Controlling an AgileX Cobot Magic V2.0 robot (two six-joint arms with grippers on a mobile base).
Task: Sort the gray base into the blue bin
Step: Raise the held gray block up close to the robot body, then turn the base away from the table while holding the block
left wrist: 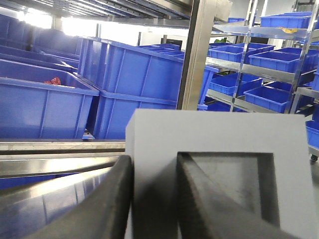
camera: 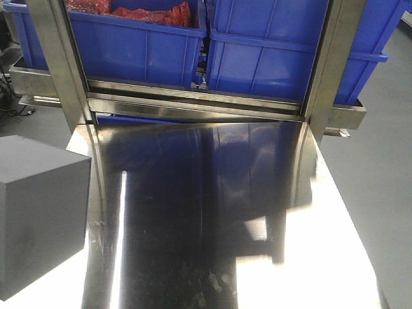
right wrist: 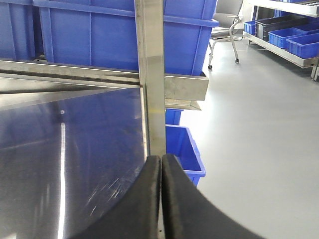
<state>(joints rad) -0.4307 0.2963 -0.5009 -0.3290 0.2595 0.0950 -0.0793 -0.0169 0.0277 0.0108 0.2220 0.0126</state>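
One polished steel surface (camera: 212, 212) fills most of the front view. Behind it, on a steel rack, two large blue bins stand side by side. The left blue bin (camera: 135, 48) holds something red (camera: 154, 13), while the inside of the right blue bin (camera: 270, 58) is out of sight. Two steel uprights (camera: 61, 64) rise in front of the bins, one at each far corner of the surface. The left wrist view shows many more blue crates (left wrist: 271, 94) on shelving in the background. One smaller blue crate (right wrist: 184, 149) sits on the floor beside the surface.

One gray base (camera: 42, 219) is held in the air by the left pincer, well above the surface. Its square recess faces the left wrist camera.

There are two pincers. The left pincer (left wrist: 153, 162) is clamped on the recess wall, with one black finger (left wrist: 107, 199) outside the block and the other inside the recess. The right pincer (right wrist: 161, 159) is at the surface's right edge, well apart from the base, with its fingers pressed together on nothing.
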